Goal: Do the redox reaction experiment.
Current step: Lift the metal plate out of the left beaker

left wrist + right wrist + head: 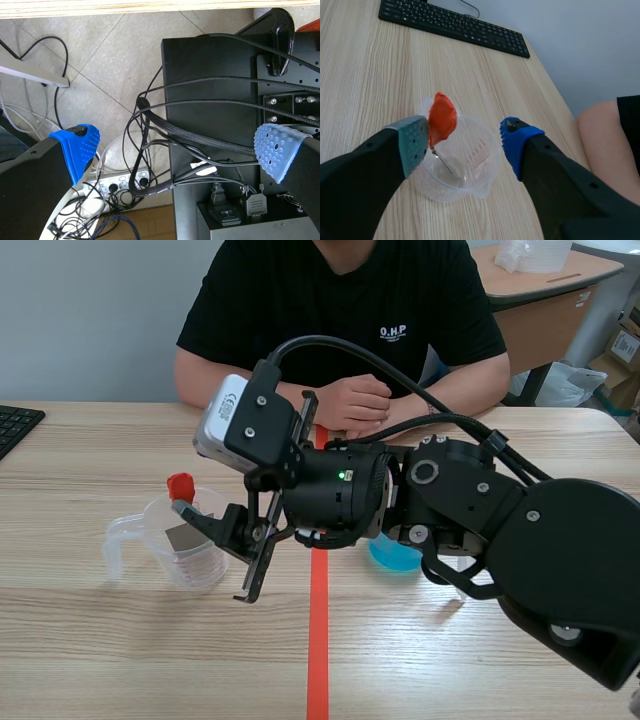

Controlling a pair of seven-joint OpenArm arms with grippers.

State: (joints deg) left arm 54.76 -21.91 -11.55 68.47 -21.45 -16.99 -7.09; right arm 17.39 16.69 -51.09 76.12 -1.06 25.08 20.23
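A clear measuring cup (pixel 172 543) (pixel 460 172) stands left of the red tape line. A thin metal piece with a red cap (pixel 181 484) (pixel 441 120) leans inside it. My right gripper (pixel 225 540) (pixel 464 137) reaches across from the right and is closing, now half open, over the cup. The red cap is close beside its grey-green pad (pixel 414 140), with the blue pad (pixel 514 137) well apart on the other side. A shallow dish of blue liquid (pixel 392 560) lies mostly hidden behind the right arm. My left gripper (pixel 175 150) is open below the table's edge, with only floor and cables ahead.
A person sits across the table with hands (pixel 355 405) folded near the tape line. A black keyboard (pixel 15 425) (pixel 455 25) lies at the far left edge. In the left wrist view a black cabinet (pixel 215 100) and a power strip (pixel 120 185) are below.
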